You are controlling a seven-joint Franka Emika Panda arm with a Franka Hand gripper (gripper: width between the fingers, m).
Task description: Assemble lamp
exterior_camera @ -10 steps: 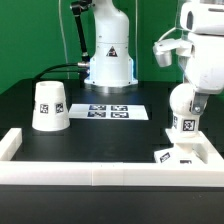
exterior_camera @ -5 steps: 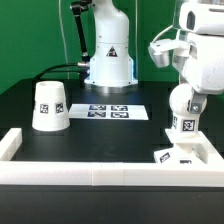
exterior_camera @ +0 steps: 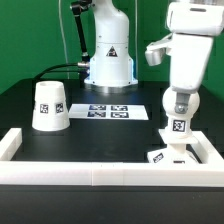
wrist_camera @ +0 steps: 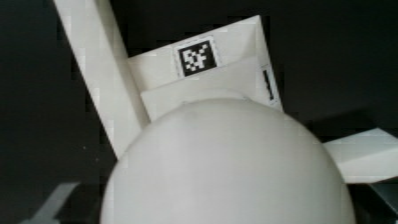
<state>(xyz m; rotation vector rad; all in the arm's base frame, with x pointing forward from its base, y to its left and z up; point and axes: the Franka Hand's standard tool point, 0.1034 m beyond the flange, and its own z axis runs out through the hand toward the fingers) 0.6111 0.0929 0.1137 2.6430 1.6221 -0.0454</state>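
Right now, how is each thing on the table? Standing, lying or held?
shade: standing upright, wide end down, nothing touching it.
bulb: upright above the base, held by the jaws.
base: lying flat.
jaws: shut on the bulb.
marker board: lying flat.

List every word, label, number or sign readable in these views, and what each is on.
No words, brands or numbers are readable in either view.
Black triangular warning sign on the robot body: symbol too small to read.
Black-and-white square tags, patterns only, on the shade, bulb, base and marker board.
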